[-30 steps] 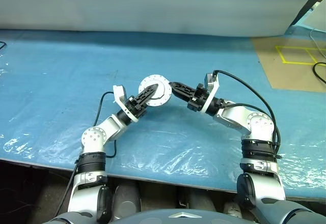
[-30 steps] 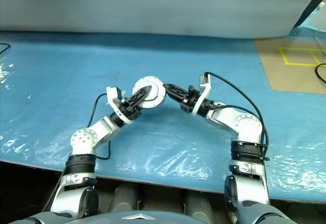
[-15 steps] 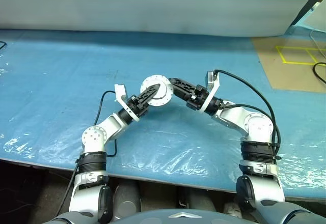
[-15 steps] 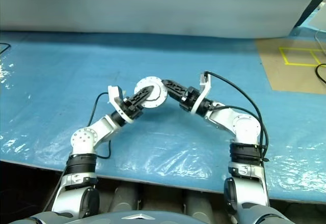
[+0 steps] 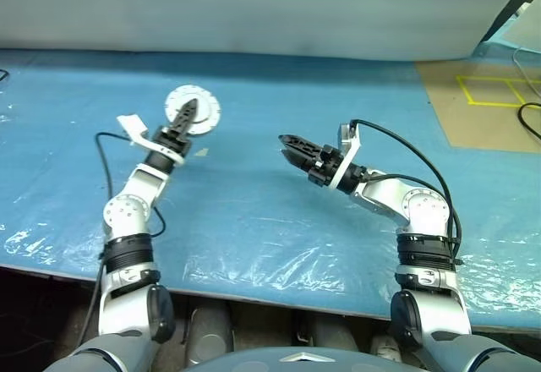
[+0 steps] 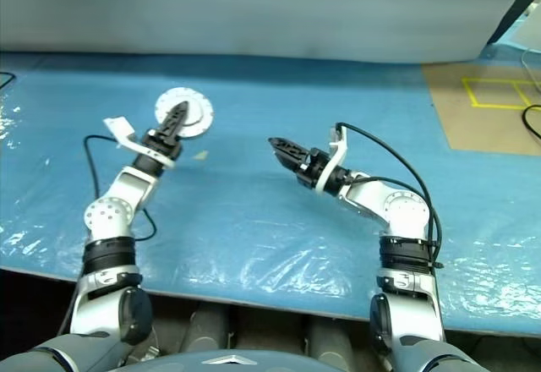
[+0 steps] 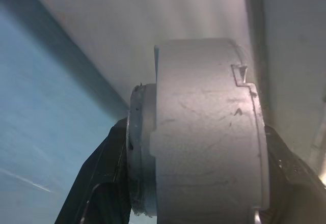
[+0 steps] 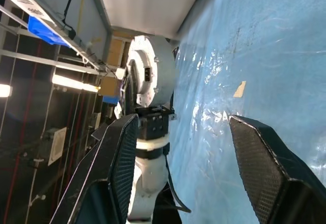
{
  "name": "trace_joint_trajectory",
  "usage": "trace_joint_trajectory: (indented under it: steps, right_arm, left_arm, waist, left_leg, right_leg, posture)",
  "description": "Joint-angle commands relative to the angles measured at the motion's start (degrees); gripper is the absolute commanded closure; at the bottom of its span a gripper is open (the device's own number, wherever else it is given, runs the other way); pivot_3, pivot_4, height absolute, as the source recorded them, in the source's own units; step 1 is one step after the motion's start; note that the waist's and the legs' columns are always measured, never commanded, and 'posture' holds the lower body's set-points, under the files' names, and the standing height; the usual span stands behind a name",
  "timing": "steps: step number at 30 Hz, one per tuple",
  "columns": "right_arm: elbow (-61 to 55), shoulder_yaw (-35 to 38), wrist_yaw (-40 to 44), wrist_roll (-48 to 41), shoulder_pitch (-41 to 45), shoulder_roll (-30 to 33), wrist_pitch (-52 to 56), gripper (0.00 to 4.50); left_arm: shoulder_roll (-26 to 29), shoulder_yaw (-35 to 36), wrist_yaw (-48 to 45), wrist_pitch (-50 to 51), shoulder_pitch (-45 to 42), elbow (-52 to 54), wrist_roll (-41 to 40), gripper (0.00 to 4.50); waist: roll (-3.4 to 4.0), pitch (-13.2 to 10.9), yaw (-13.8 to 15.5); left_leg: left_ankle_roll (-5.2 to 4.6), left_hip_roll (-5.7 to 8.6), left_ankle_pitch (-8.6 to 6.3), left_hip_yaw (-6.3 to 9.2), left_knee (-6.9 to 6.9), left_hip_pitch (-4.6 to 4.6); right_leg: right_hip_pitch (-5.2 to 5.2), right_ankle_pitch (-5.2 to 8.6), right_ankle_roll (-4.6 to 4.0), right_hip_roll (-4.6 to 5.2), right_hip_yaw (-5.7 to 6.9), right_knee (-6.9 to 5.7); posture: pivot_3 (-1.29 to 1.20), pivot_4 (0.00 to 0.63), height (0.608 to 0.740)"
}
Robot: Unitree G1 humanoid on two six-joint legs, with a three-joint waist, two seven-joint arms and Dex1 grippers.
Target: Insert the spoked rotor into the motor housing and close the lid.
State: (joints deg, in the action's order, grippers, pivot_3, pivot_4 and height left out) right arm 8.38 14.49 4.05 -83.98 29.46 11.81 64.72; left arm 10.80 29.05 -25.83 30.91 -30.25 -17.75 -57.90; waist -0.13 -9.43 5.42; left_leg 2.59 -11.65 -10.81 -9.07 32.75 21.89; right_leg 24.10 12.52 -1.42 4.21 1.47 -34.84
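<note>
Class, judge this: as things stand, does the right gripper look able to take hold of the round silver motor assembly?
Probably not at once: the motor assembly is clamped in the left gripper, off to the left of the open right gripper. Nothing lies between them.

The motor housing (image 5: 193, 110) with its lid (image 7: 204, 132) on is one round, pale silver drum, gripped edge-on between the left gripper's (image 5: 188, 112) black fingers (image 7: 102, 183) and held above the blue bench (image 5: 254, 220). Its flat face has a toothed, segmented rim. The lid's side wall is scratched, with a small notch.
</note>
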Motion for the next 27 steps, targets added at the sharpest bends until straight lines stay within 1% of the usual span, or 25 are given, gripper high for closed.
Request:
trace_joint_trajectory:
  steps: [1, 5, 8, 12, 14, 16, 18, 19, 22, 27]
  right_arm:
    - [-0.3, -0.1, 1.6, 1.0, 1.5, -0.2, -0.2, 1.54]
    - [-0.1, -0.2, 2.7, 2.6, 1.9, -0.5, 0.0, 1.54]
    - [0.0, -0.2, 3.4, 3.5, 2.1, -0.7, 0.1, 1.54]
    - [-0.1, -0.1, 3.9, 4.5, 2.2, -1.1, 0.2, 1.54]
    - [-0.2, 0.0, 4.2, 5.0, 2.2, -1.2, 0.2, 1.51]
    - [-0.4, 0.1, 4.5, 5.4, 2.1, -1.2, 0.2, 1.51]
    - [-0.4, 0.1, 4.7, 5.7, 2.0, -1.3, 0.2, 1.51]
    - [-0.5, 0.1, 4.9, 5.8, 2.0, -1.4, 0.2, 1.51]
    - [-0.4, 0.1, 5.5, 6.4, 2.1, -1.7, 0.1, 1.51]
    - [0.2, 0.0, 6.8, 7.6, 2.5, -2.2, -0.1, 1.51]
  left_arm:
    - [3.2, 1.0, -0.8, -5.1, -1.2, -3.9, 4.6, 2.0]
    - [6.7, 0.3, -0.8, -6.9, -0.8, -9.8, 10.0, 2.0]
    - [6.9, 0.2, -1.2, -6.6, -0.7, -11.4, 11.5, 2.0]
    - [6.9, -0.2, -0.1, -9.5, -0.6, -15.2, 15.7, 2.0]
    - [7.3, -0.2, 0.3, -11.2, -0.5, -17.8, 17.6, 1.29]
    - [8.2, 0.3, 0.5, -12.1, -0.6, -19.7, 18.6, 0.76]
    - [9.3, 0.7, 0.7, -13.8, -0.7, -20.2, 19.7, 0.11]
    - [10.0, 1.2, 1.6, -14.6, -0.9, -20.8, 20.2, 0.05]
    - [12.8, 3.3, 4.5, -18.5, -0.6, -22.2, 21.6, 0.05]
    - [17.1, 7.1, 5.1, -21.0, 4.3, -20.3, 21.8, 0.05]
  waist:
    - [-0.03, 0.0, 0.1]
    - [-0.16, -0.1, 0.3]
    - [-0.2, -0.1, 0.3]
    - [-0.22, -0.1, 0.2]
    - [-0.22, -0.1, 0.2]
    - [-0.22, -0.1, 0.0]
    - [-0.22, -0.1, -0.1]
    - [-0.22, -0.1, -0.2]
    - [-0.22, -0.1, -0.4]
    - [-0.22, -0.1, -0.5]
  left_leg:
    - [0.0, 0.01, 0.0, 0.03, 0.01, 0.04]
    - [0.0, 0.01, 0.0, 0.27, 0.1, 0.22]
    - [0.0, 0.02, 0.0, 0.31, 0.13, 0.26]
    - [0.01, 0.0, 0.0, 0.32, 0.15, 0.24]
    - [0.01, 0.0, 0.0, 0.32, 0.15, 0.16]
    - [0.01, 0.0, 0.0, 0.31, 0.15, 0.09]
    - [0.01, 0.0, 0.01, 0.31, 0.18, 0.01]
    - [0.01, -0.01, 0.0, 0.31, 0.17, -0.06]
    - [0.01, -0.04, 0.01, 0.3, 0.17, -0.11]
    - [0.02, -0.03, 0.01, 0.3, 0.15, -0.03]
  right_leg:
    - [0.0, -0.01, 0.02, 0.0, 0.02, 0.02]
    - [0.0, -0.02, 0.03, 0.02, 0.22, 0.01]
    - [0.0, -0.02, 0.03, 0.04, 0.25, 0.0]
    - [0.0, -0.03, 0.02, 0.04, 0.26, -0.03]
    - [-0.04, -0.02, 0.01, 0.04, 0.24, -0.07]
    - [-0.07, -0.03, 0.0, 0.04, 0.2, -0.07]
    - [-0.13, -0.04, -0.01, 0.04, 0.19, -0.09]
    - [-0.17, -0.04, -0.02, 0.03, 0.18, -0.11]
    - [-0.17, -0.06, -0.07, 0.01, 0.17, -0.11]
    - [-0.16, -0.06, -0.07, 0.02, 0.17, -0.03]
  posture:
    - [0.0, 0.15, 0.74]
    - [0.0, 0.15, 0.74]
    - [0.0, 0.15, 0.74]
    - [0.0, 0.15, 0.74]
    - [0.0, 0.15, 0.74]
    - [0.0, 0.15, 0.74]
    - [0.0, 0.15, 0.74]
    - [0.0, 0.15, 0.74]
    - [0.0, 0.15, 0.74]
    - [0.0, 0.15, 0.74]
